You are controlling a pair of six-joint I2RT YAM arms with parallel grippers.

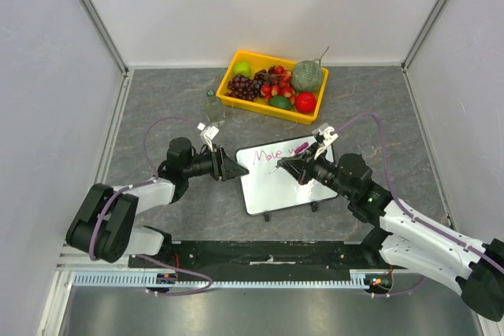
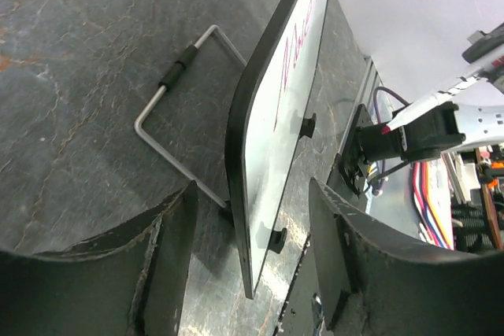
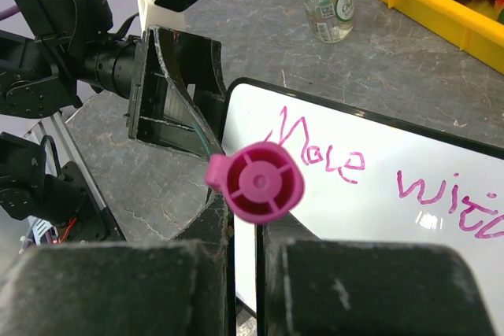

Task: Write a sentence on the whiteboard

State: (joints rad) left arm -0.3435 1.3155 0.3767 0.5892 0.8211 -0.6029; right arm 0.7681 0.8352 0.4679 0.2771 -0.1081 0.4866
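Observation:
The whiteboard (image 1: pixel 283 186) stands tilted on the table in the middle. The sentence (image 1: pixel 272 153) in magenta reads "Move with" along its top, and it also shows in the right wrist view (image 3: pixel 319 151). My left gripper (image 1: pixel 239 169) is open, its fingers (image 2: pixel 165 249) on either side of the board's left edge (image 2: pixel 272 108) with gaps on both sides. My right gripper (image 1: pixel 293 164) is shut on a magenta-capped marker (image 3: pixel 256 181) over the board's upper right (image 3: pixel 354 210). The marker tip (image 2: pixel 386 127) seems a little off the board face.
A yellow tray (image 1: pixel 260 109) of fruit stands at the back of the table. A small clear bottle (image 1: pixel 211 106) stands left of it, near my left arm. The board's wire stand (image 2: pixel 177 92) sticks out behind it.

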